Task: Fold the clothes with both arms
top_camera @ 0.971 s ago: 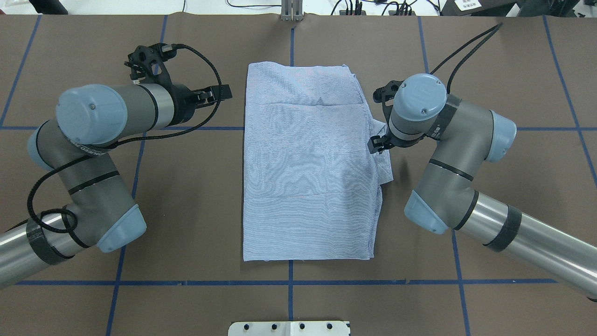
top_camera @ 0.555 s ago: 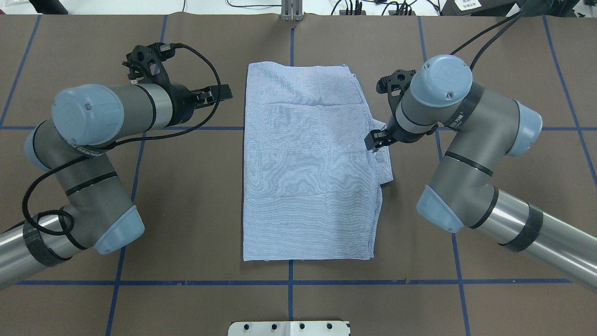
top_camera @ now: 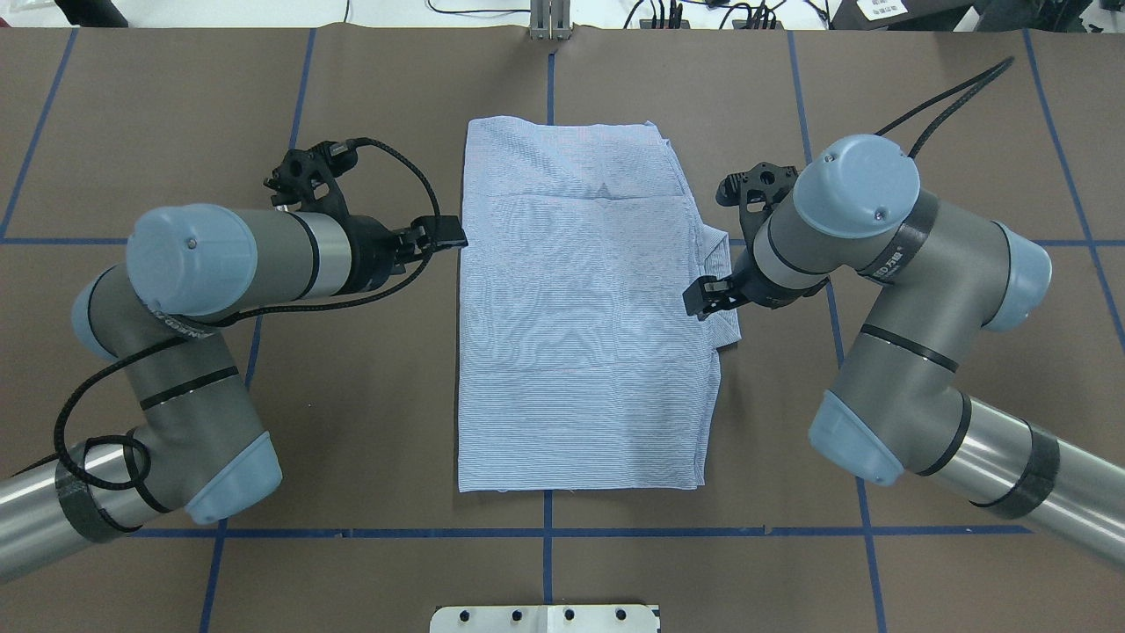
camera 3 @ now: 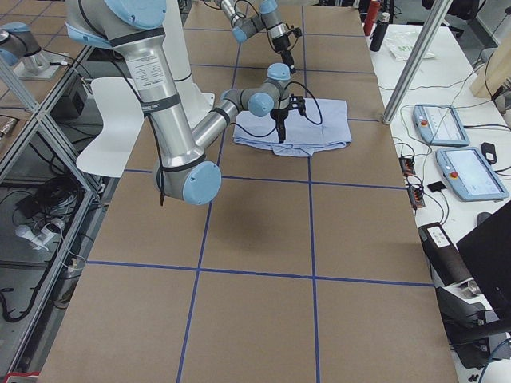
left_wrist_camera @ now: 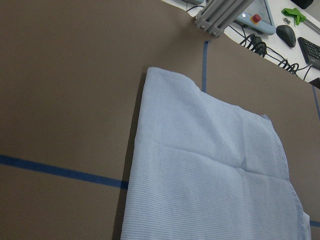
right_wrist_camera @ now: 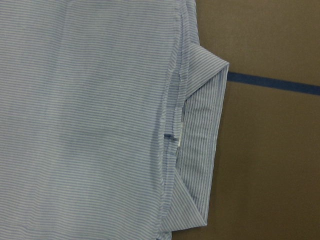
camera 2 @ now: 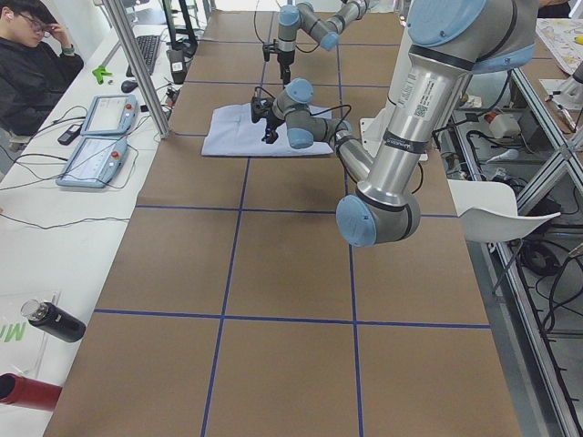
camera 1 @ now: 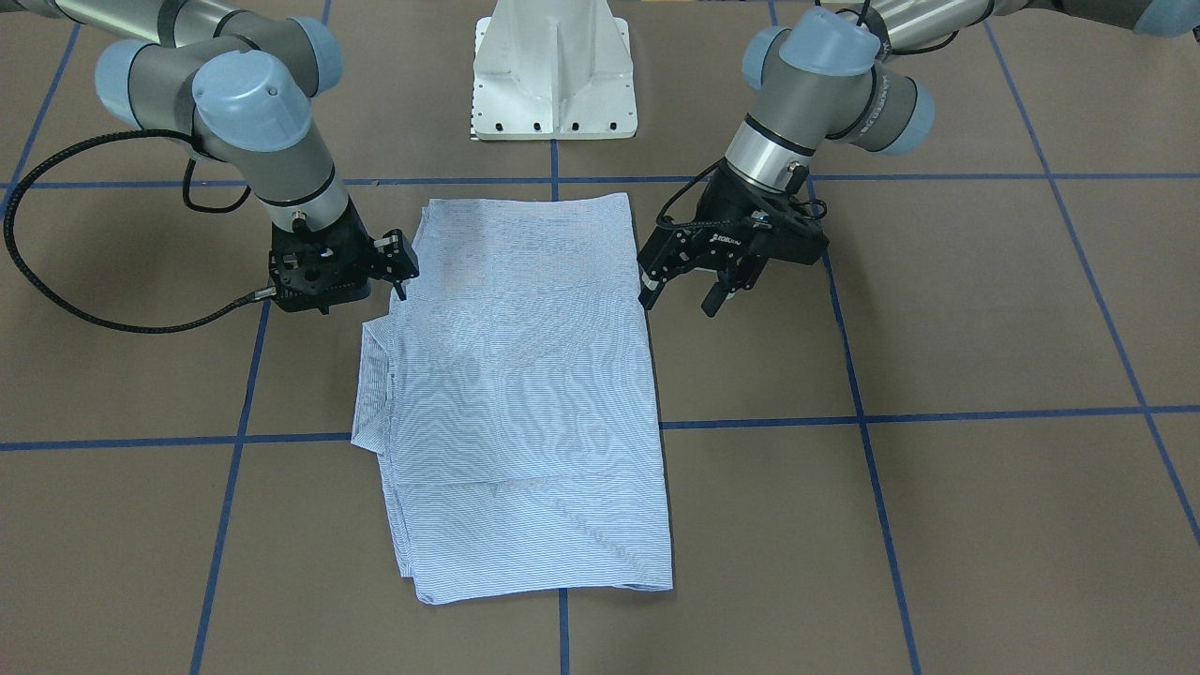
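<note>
Shirt (top_camera: 580, 334), light blue with fine white stripes, lies folded into a flat rectangle on the brown table (top_camera: 369, 396), with the white pedestal base (camera 1: 553, 75) near one of its short edges. The left gripper (camera 1: 680, 295) hangs at the shirt's left long edge, fingers spread wide and holding nothing; no fingertip touches the cloth. The right gripper (top_camera: 703, 297) sits over the collar (right_wrist_camera: 200, 135), which pokes out past the shirt's right long edge; its fingers are parted wide
</note>
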